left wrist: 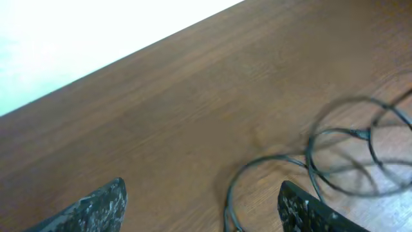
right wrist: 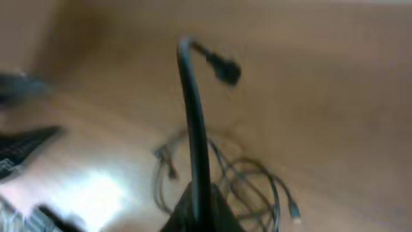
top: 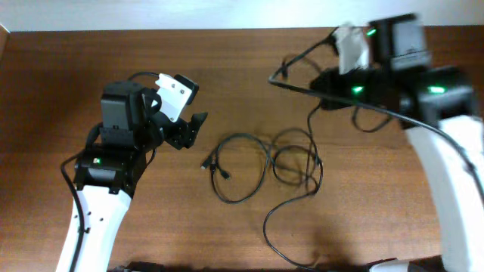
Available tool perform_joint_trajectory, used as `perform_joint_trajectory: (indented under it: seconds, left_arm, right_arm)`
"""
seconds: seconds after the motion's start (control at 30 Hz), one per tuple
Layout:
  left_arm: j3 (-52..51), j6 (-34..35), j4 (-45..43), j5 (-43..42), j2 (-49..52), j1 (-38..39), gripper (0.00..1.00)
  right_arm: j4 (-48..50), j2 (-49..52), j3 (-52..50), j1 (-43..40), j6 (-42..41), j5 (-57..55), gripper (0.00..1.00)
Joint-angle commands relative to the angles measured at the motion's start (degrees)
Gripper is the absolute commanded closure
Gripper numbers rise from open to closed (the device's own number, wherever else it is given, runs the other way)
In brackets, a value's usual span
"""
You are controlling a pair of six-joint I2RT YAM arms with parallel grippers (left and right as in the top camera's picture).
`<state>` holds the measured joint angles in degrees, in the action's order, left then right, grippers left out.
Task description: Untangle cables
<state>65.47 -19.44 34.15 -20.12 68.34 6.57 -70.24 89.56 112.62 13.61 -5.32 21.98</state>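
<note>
Brown worktop. Left of centre: left tool, spread, empty, nearer. Upper right: right tool, pinching one raised strand. Mid-frame, just right of left tool: cables, loops lying left-right. Upper centre: plug.

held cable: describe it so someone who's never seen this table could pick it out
On the wooden table, find the right arm. A black cable rises from its fingers and hooks over into a small plug. Unlike the other cables, lying in loose loops on the wood, it is up in the air.
</note>
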Motion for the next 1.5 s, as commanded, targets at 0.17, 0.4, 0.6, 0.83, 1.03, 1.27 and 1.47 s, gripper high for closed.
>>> perform_joint_trajectory:
  seconds: [0.17,0.4,0.6,0.83,1.03,1.27,1.47]
  left_arm:
    - [0.31,-1.64,1.18,-15.06,2.16,2.21,0.42]
    - [0.31,-22.36,1.31,-16.96,16.46,21.29,0.05]
    - [0.31,-22.49,-14.34,-15.69,24.81,24.2,0.09]
    - [0.31,-22.25,-25.97,-19.76,25.59,24.2,0.16]
    - [0.31,-22.25,-24.04,-21.51,28.3,27.58,0.16]
    - [0.33,-22.27,-24.94,-12.52,29.2,29.38,1.0]
    - [0.33,-16.09,-20.0,-4.46,26.05,16.68,1.0]
  right_arm:
    - [-8.7,-0.87,37.2,0.31,0.61,2.6,0.96]
    - [-12.63,-0.94,37.51,0.31,0.63,4.24,0.96]
    - [-16.55,-0.98,37.51,0.31,0.63,8.31,0.96]
    - [-19.02,-0.98,37.51,0.33,0.66,12.17,0.96]
    - [-18.93,-0.98,37.51,3.76,0.87,11.65,0.96]
    - [-20.9,-0.96,37.44,3.74,2.23,10.14,0.96]
    - [-23.04,-0.98,37.44,3.56,-1.4,-32.63,0.96]
